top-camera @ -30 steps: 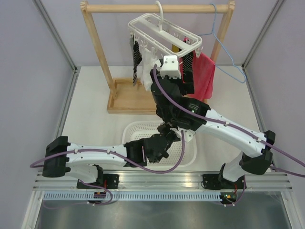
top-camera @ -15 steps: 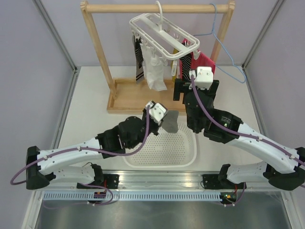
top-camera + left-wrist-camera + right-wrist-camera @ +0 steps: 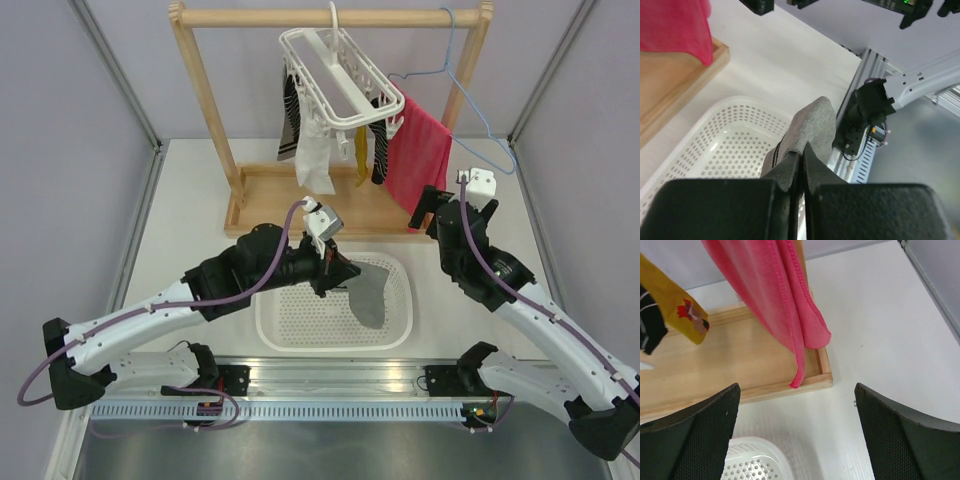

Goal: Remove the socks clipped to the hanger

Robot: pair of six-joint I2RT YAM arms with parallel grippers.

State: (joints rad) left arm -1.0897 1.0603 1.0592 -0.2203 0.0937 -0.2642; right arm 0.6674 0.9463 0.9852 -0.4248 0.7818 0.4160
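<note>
The white hanger point(image 3: 335, 68) hangs from the wooden rail. Clipped to it are a black-and-white striped sock point(image 3: 288, 125), a white sock point(image 3: 314, 160), a mustard yellow sock point(image 3: 361, 155) and a dark striped sock point(image 3: 380, 150). My left gripper point(image 3: 336, 268) is shut on a grey sock point(image 3: 371, 292) and holds it dangling over the white basket point(image 3: 290, 325). In the left wrist view the sock point(image 3: 812, 125) hangs from the shut gripper point(image 3: 803, 151). My right gripper point(image 3: 432, 215) is open and empty, low beside the red towel; in the right wrist view it point(image 3: 796, 390) spans bare table.
A red towel point(image 3: 418, 160) hangs at the right of the hanger, its tip on the wooden rack base point(image 3: 740, 360). A thin blue wire hanger point(image 3: 470, 100) hangs at the rail's right end. The yellow sock point(image 3: 682, 307) and the basket corner point(image 3: 752, 460) show in the right wrist view.
The left gripper has turned, still holding the grey sock over the basket. The right arm has drawn back right, away from the hanger, which has swung.
</note>
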